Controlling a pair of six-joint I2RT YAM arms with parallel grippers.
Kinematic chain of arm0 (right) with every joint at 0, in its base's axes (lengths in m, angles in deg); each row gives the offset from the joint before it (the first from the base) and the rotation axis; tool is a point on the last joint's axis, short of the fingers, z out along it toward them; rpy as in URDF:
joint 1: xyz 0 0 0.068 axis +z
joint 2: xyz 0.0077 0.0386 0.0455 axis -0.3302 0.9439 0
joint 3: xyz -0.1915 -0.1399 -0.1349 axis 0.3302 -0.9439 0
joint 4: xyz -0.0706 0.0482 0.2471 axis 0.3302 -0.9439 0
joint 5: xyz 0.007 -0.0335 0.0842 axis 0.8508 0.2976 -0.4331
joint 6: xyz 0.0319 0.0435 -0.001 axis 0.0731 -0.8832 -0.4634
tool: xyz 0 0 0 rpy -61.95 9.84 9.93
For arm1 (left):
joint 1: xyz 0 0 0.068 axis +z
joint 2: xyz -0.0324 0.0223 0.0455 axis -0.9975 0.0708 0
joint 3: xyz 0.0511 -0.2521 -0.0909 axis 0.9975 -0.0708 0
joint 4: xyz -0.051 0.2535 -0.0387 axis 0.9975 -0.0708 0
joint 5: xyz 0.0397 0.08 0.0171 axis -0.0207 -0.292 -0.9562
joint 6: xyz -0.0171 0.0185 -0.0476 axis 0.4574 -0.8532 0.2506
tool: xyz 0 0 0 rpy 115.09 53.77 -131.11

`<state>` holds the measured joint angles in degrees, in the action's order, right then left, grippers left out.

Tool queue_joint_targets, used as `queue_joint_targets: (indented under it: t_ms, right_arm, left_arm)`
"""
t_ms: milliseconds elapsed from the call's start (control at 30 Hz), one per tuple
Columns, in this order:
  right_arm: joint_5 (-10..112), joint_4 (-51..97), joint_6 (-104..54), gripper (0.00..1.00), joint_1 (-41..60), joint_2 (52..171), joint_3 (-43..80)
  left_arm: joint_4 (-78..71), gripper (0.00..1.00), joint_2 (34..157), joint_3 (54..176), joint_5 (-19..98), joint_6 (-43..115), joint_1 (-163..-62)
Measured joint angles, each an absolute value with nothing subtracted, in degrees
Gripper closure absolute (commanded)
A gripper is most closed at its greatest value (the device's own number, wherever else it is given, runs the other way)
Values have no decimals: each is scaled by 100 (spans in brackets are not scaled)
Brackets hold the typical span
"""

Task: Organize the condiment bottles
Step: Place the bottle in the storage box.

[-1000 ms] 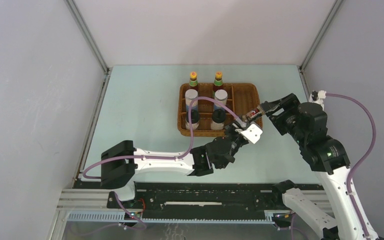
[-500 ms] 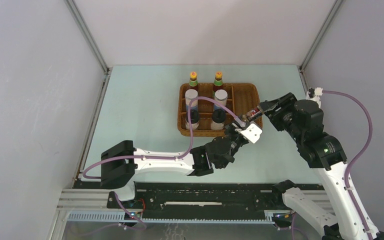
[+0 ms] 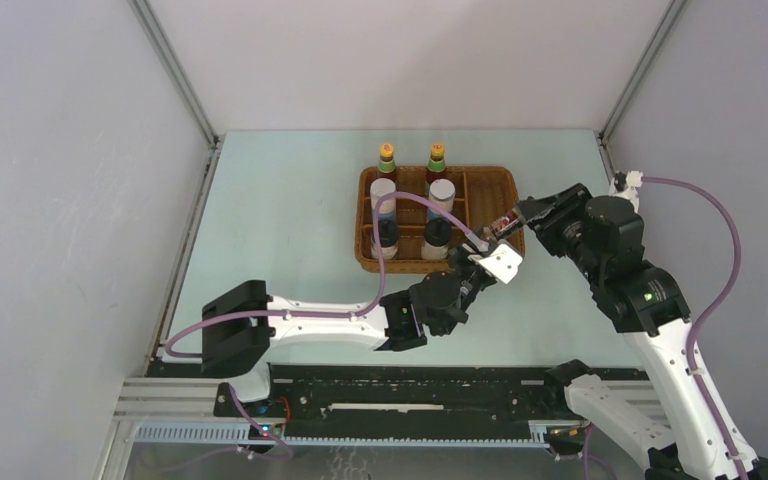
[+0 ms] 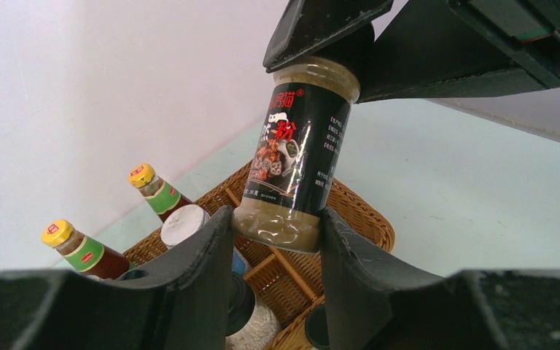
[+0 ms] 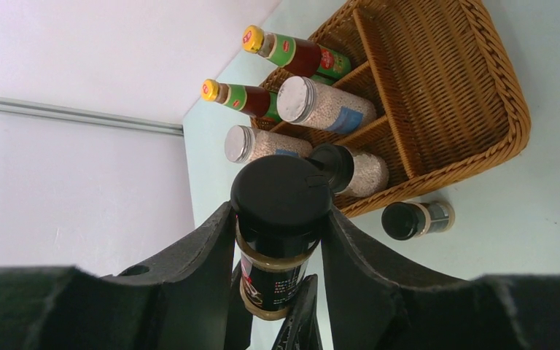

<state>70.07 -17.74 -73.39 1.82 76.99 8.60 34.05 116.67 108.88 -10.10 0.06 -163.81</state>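
Observation:
A tiny dark bottle [image 4: 295,153] with a black label and tan powder hangs tilted over the front right of the wicker tray [image 3: 490,190]. My left gripper [image 4: 277,230] is shut on its base. My right gripper [image 5: 281,219] is shut on its black cap [image 5: 281,191]. In the top view the two grippers meet at the bottle [image 3: 505,225]. A second tiny dark bottle [image 5: 417,219] stands on the table beside the tray. In the tray's left cells stand two yellow-capped sauce bottles [image 3: 387,158], two silver-topped shakers [image 3: 384,195] and two black-capped white bottles [image 3: 386,238].
The tray's right-hand cells [image 5: 445,109] hold nothing. Grey walls close off the table at the back and on both sides. The left arm [image 3: 330,325] stretches low across the table in front of the tray.
My right gripper's fingers have closed onto the bottle's cap, and the right arm has edged slightly left. The left gripper has kept its hold on the base.

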Motion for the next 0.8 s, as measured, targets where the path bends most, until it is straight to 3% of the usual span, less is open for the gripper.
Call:
queue_joint_targets:
  t_ms: [67, 233, 600, 733, 800]
  right_arm:
    - [7009, -1755, -7332, 61, 186, 7705, 860]
    - [7007, -1735, -7295, 95, 186, 7723, 860]
    - [6889, -1580, -7218, 100, 189, 7775, 860]
    - [6797, -1501, -7170, 100, 189, 7788, 860]
    - [6764, -1475, -7131, 100, 189, 7788, 860]
  left_arm:
    - [3418, 100, 11667, 10888, -1023, 9, -16381]
    - [3420, 100, 11667, 10888, -1034, 9, -16378]
    - [3612, 92, 11667, 10879, -1273, -166, -16420]
    - [3680, 83, 11667, 10879, -1406, -249, -16448]
    - [3711, 75, 11667, 10879, -1454, -275, -16457]
